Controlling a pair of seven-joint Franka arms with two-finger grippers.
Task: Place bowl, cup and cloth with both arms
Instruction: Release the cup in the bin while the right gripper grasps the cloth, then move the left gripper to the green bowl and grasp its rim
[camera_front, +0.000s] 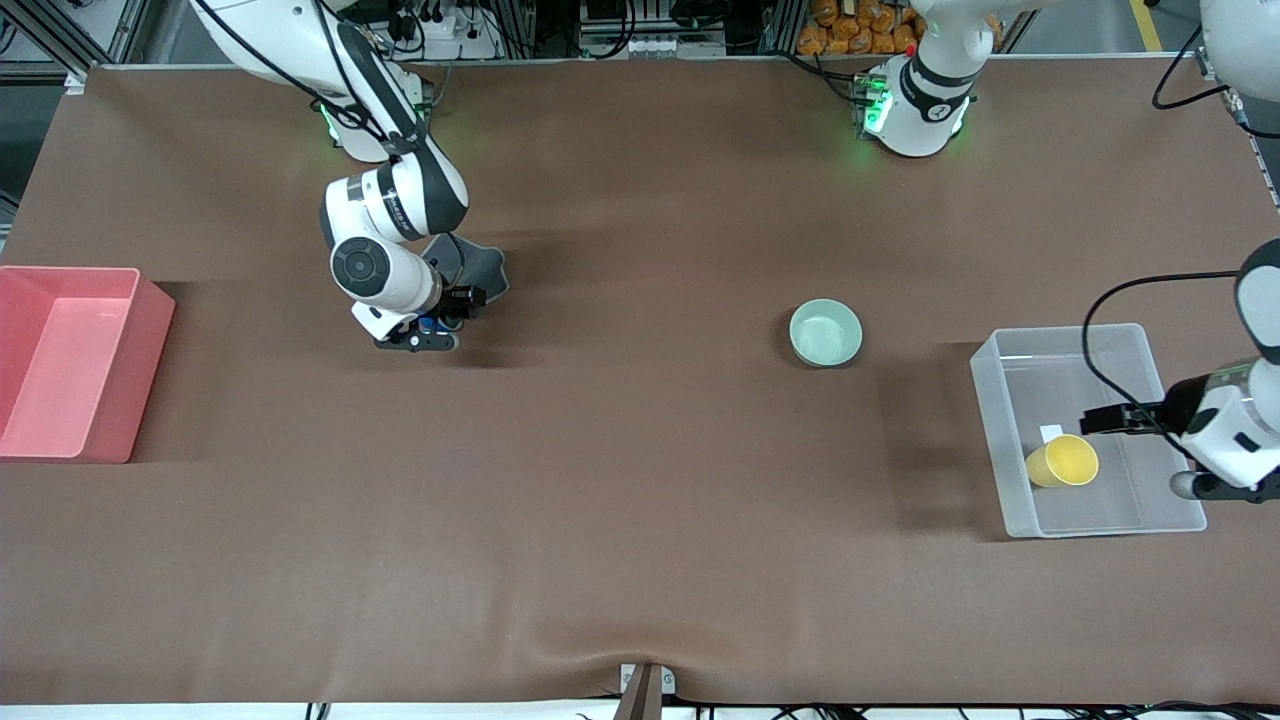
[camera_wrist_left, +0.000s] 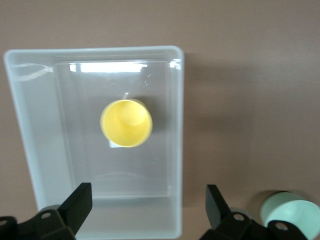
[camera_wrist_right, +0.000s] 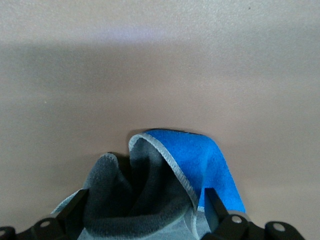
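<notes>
The mint-green bowl (camera_front: 826, 332) sits on the brown table, between the two arms; it also shows in the left wrist view (camera_wrist_left: 292, 217). The yellow cup (camera_front: 1062, 461) sits inside the clear plastic bin (camera_front: 990, 400) at the left arm's end, and the left wrist view (camera_wrist_left: 126, 122) shows it too. My left gripper (camera_front: 1105, 420) hangs open and empty over that bin (camera_wrist_left: 147, 207). The grey cloth (camera_front: 480, 265) with a blue underside lies bunched at the right arm's end. My right gripper (camera_front: 440, 320) is low over it, with its fingers spread on either side of a raised fold (camera_wrist_right: 150, 200).
A pink bin (camera_front: 70, 360) stands at the right arm's end of the table, nearer to the front camera than the cloth. The clear bin's wall (camera_wrist_left: 177, 150) separates the cup from the bowl. The brown table cover (camera_front: 620, 520) is slightly wrinkled near the front edge.
</notes>
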